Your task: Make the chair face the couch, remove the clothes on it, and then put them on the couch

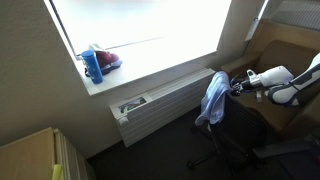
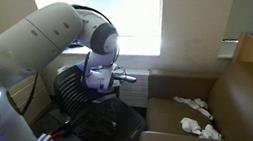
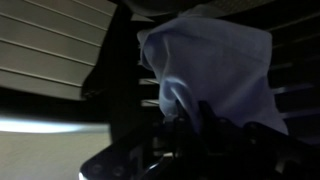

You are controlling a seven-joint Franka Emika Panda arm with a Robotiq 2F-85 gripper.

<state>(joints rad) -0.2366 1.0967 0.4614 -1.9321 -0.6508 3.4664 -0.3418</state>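
Observation:
A light blue cloth point(image 1: 213, 98) hangs over the backrest of the black office chair point(image 1: 247, 128). In the wrist view the cloth point(image 3: 215, 55) fills the upper right. My gripper point(image 3: 190, 112) is at its lower edge, with both dark fingers close together and a fold of cloth between them. In both exterior views the gripper point(image 1: 238, 84) point(image 2: 123, 78) is at the top of the chair point(image 2: 102, 123). The brown couch point(image 2: 237, 99) stands beside the chair, with two white garments point(image 2: 188, 102) point(image 2: 202, 127) on its seat. It also shows in an exterior view point(image 1: 272, 52).
A radiator point(image 1: 165, 100) runs under the bright window just behind the chair. A blue bottle point(image 1: 92, 66) and a red item point(image 1: 108, 60) sit on the windowsill. A wooden cabinet point(image 1: 30, 155) stands at the lower left. My arm point(image 2: 25, 65) looms over the chair.

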